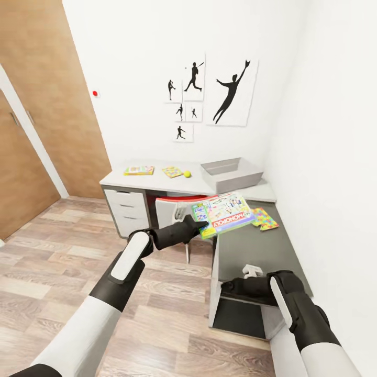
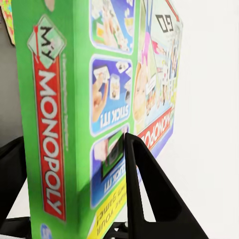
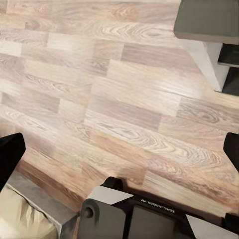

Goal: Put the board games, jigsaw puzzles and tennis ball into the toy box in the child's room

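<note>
Carry step: left gripper [image 1: 199, 226] clamps the Monopoly box [image 1: 226, 213] above the desk [image 1: 251, 251]; right gripper [image 3: 119, 149] gapes, empty. Next, lift toward the tray [image 1: 231, 174] at 12 o'clock.

Red chair [image 1: 178, 200] blocks desk [image 1: 157, 183] front

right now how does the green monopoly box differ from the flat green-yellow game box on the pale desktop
The green Monopoly box is held in the air by the left gripper, tilted; the flat green-yellow game box lies on the pale desk, untouched. The Monopoly box looks larger and is nearer the grey toy box. Both are flat printed rectangles, still outside it.
</note>
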